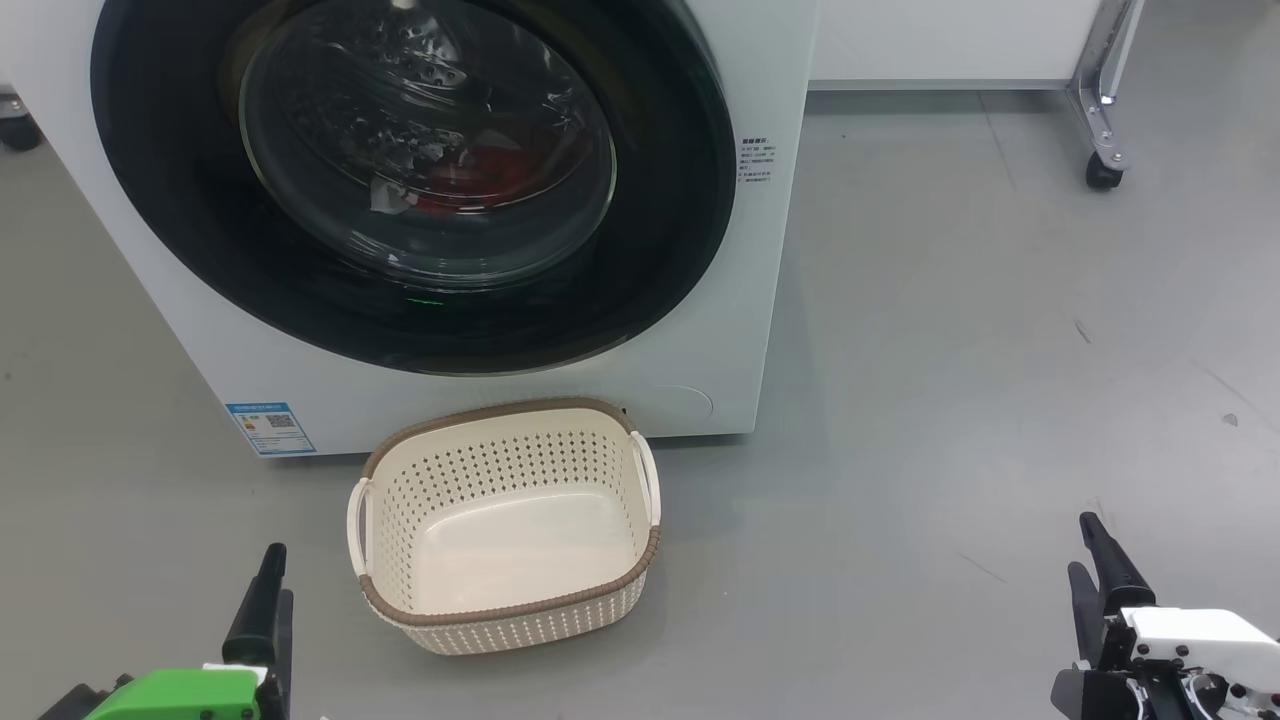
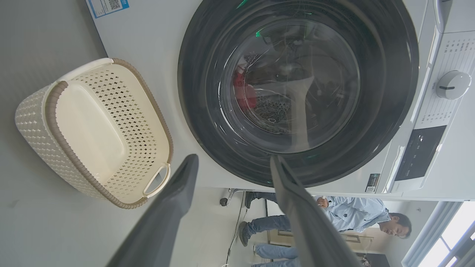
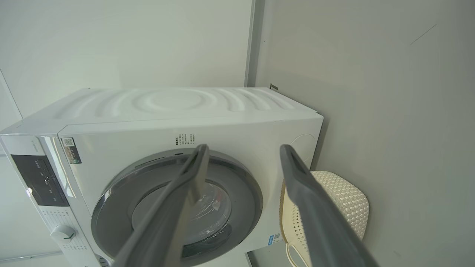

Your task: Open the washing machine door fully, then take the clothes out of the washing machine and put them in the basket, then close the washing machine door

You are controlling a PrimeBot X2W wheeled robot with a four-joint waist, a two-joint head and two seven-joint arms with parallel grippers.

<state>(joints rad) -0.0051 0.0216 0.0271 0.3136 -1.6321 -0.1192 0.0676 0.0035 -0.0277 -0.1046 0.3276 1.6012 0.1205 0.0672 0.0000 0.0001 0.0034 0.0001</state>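
- Head view: the left tool sits low in the lower left corner, dark fingers pointing up the frame above a green housing. From this angle the fingers overlap, so their gap cannot be told here.
- The right tool is in the lower right corner above a white housing, also pointing up, well apart from everything.
- Between them the basket stands on the grey floor, its bare cream bottom showing, just in front of the washing machine.
- The washing machine door fills the upper left, its black ring flat against the front. The red clothes show through the glass bowl.
- There is a blue label at the machine's lower left, and a caster in the upper right.
- Left wrist view: two fingers rise from the bottom edge, spread wide apart, aimed at the door's lower rim.
- The basket lies at left, and red fabric glints inside the glass.
- A white knob sits at far right, with a person in a pale blue shirt and jeans at lower right.
- Right wrist view: the fingers are parted here too, holding nothing.
- The left finger crosses the door and the right one covers part of the basket at lower right. The basket sits just beside the machine's front.
- The door looks shut and glossy, and a pale wall rises behind.
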